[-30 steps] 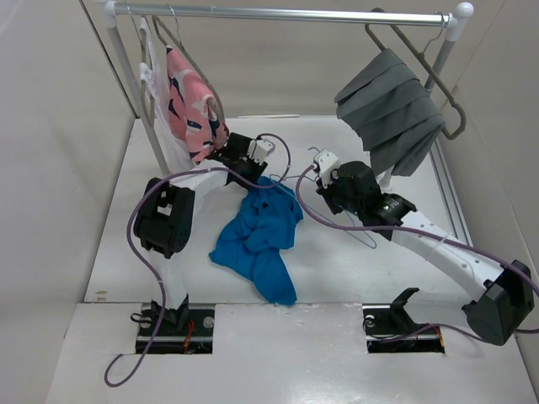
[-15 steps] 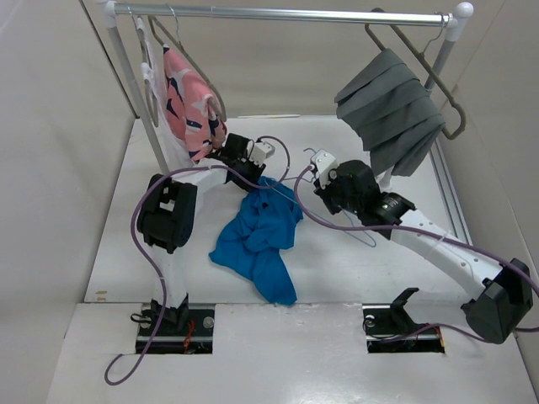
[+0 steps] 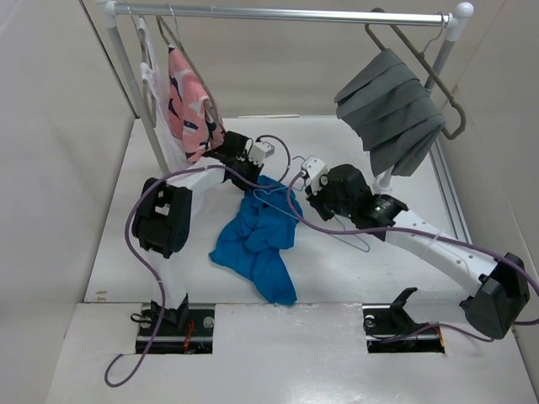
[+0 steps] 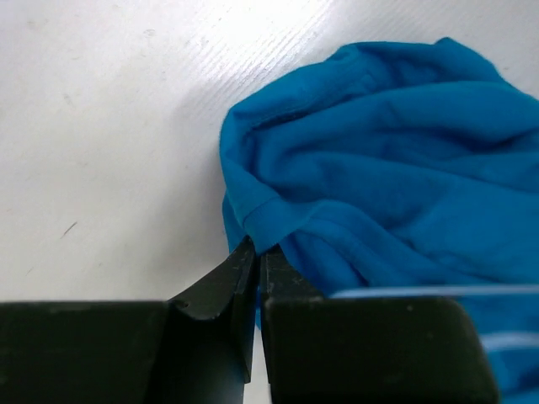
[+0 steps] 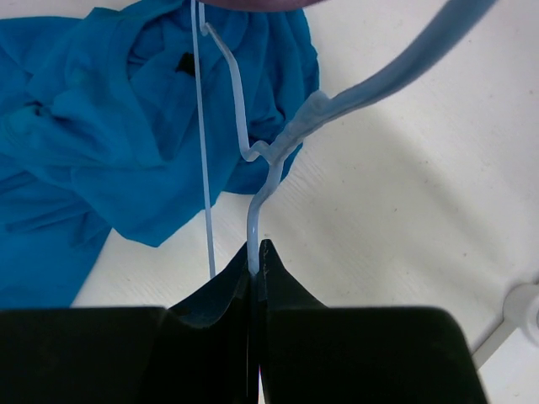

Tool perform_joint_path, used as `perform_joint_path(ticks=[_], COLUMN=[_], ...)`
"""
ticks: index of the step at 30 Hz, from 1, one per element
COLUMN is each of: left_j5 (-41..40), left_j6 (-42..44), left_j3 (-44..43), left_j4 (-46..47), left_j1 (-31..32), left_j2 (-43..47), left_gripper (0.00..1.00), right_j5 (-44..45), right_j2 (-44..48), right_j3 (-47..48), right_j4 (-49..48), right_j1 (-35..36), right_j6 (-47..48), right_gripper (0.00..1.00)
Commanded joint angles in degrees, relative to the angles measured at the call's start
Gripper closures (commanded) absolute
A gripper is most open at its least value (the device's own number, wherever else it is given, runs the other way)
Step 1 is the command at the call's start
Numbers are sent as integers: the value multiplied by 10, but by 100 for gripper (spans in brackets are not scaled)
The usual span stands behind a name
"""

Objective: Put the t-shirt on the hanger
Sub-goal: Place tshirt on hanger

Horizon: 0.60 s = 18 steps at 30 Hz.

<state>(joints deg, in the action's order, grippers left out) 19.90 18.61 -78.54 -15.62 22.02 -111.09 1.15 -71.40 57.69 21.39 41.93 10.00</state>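
The bright blue t-shirt (image 3: 257, 240) lies crumpled on the white table, between the two arms. My left gripper (image 3: 255, 177) is at its far edge and is shut on a fold of the hem (image 4: 269, 220); in the left wrist view the gripper (image 4: 255, 247) has blue cloth pinched at its tips. My right gripper (image 3: 308, 200) is shut on the thin light-blue wire hanger (image 3: 341, 233). In the right wrist view the gripper (image 5: 255, 246) grips the wire just below the hanger's (image 5: 271, 164) twisted neck, over the t-shirt (image 5: 93, 126).
A clothes rack with a metal rail (image 3: 286, 13) spans the back. A pink patterned garment (image 3: 189, 101) hangs at its left end, close behind the left arm. At the right end a pleated grey cloth (image 3: 392, 105) hangs on a grey-brown hanger (image 3: 446, 101). Walls close both sides.
The left gripper has closed on the t-shirt's hem. The right arm has carried the hanger leftwards, so one of its shoulders now lies over the t-shirt's far edge.
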Motion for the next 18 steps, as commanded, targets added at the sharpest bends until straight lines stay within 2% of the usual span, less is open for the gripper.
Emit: perform_joint_path(ticks=[1, 11, 14, 18], left_j5=[-4, -27, -21, -16], left_j6=[9, 34, 6, -42], left_j3=[-30, -49, -71, -142], left_j4=[-43, -93, -107, -151], left_j1=[6, 21, 28, 39], left_j2=[71, 112, 112, 101], left_gripper=[100, 100, 100, 100], right_j5=[7, 40, 46, 69], right_j2=[-2, -41, -47, -47], right_j3=[9, 41, 41, 46], right_j4=[-35, -32, -49, -68], right_j1=[7, 7, 7, 7], right_j6=[-21, -38, -57, -81], right_gripper=[100, 100, 100, 100])
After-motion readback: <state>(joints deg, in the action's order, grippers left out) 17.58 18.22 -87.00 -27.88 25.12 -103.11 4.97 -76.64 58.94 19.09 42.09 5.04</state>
